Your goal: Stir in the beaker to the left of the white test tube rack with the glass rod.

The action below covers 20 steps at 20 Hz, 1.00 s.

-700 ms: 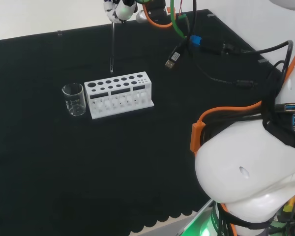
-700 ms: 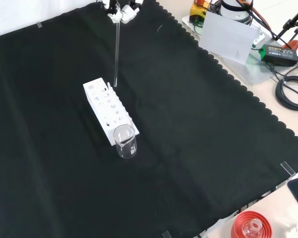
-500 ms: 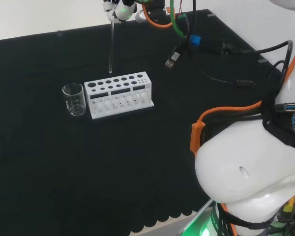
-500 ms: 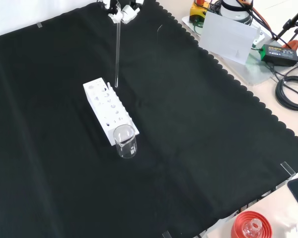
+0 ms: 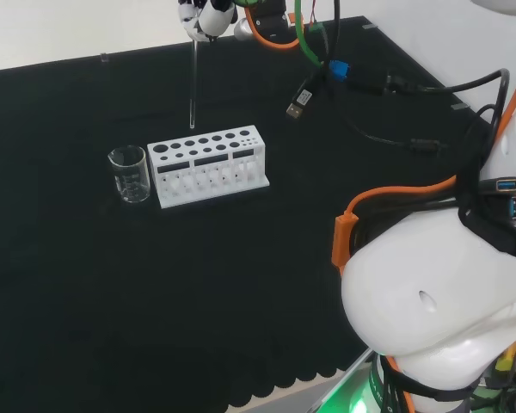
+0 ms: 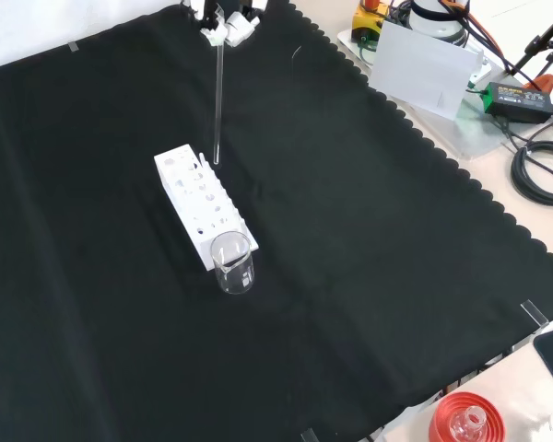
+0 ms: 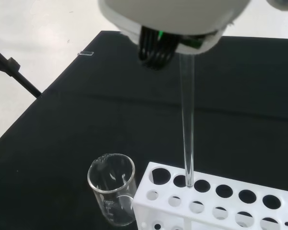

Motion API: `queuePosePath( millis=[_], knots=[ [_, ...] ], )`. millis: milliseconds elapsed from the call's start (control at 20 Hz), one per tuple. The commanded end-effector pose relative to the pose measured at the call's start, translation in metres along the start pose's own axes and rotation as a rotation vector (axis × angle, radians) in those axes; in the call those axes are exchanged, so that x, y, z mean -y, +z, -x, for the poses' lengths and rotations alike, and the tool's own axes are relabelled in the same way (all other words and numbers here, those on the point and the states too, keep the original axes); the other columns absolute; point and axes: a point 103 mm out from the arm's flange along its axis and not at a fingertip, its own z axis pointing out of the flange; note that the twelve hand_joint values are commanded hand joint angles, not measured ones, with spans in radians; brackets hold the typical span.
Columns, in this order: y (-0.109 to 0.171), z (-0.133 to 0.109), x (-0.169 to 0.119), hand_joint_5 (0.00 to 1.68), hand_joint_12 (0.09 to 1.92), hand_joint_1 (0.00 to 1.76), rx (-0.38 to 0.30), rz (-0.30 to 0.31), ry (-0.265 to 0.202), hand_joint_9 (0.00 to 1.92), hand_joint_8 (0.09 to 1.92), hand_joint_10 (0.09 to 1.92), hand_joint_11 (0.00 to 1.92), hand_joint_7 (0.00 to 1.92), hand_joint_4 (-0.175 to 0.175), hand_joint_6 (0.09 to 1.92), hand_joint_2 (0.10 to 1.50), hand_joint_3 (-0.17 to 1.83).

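My hand (image 5: 208, 17) is high above the cloth, shut on the top of a clear glass rod (image 5: 193, 84) that hangs straight down. The rod's tip hovers just above the white test tube rack (image 5: 206, 163), over its far side. In the front view the hand (image 6: 227, 20) is at the top edge and the rod (image 6: 218, 101) ends above the rack (image 6: 201, 203). A clear beaker (image 5: 130, 174) stands upright touching the rack's left end in the head view; in the front view the beaker (image 6: 232, 262) is at the rack's near end. The wrist view shows rod (image 7: 187, 124), rack (image 7: 216, 203) and beaker (image 7: 112, 194).
Orange, green and black cables with a plug (image 5: 299, 105) hang to the right of the hand in the head view. A red ribbed stand (image 6: 466, 419) with glassware sits off the cloth at the front view's lower right. White paper (image 6: 424, 64) lies past the scalloped edge.
The hand has kept the rod in nearly the same place in the head view. Rack and beaker have not moved.
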Motion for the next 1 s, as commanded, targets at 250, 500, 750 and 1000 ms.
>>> queuePosePath(
  millis=[250,500,750,1000],
  knots=[
    [0.003,-0.011,-0.003,1.16,0.71,1.33,-0.003,0.008,-0.110,1.67,0.68,0.50,1.54,1.40,-0.175,0.71,0.60,0.77],
    [0.004,-0.025,-0.012,1.16,0.71,1.33,-0.002,-0.008,-0.186,1.67,0.68,0.50,1.54,1.41,-0.175,0.71,0.60,0.77],
    [0.006,-0.039,-0.016,1.16,0.71,1.33,-0.029,-0.012,-0.197,1.67,0.68,0.49,1.54,1.41,-0.175,0.71,0.60,0.77],
    [0.008,-0.051,-0.020,1.17,0.71,1.33,-0.051,-0.012,-0.199,1.67,0.68,0.49,1.54,1.41,-0.175,0.71,0.60,0.77]
  ],
)
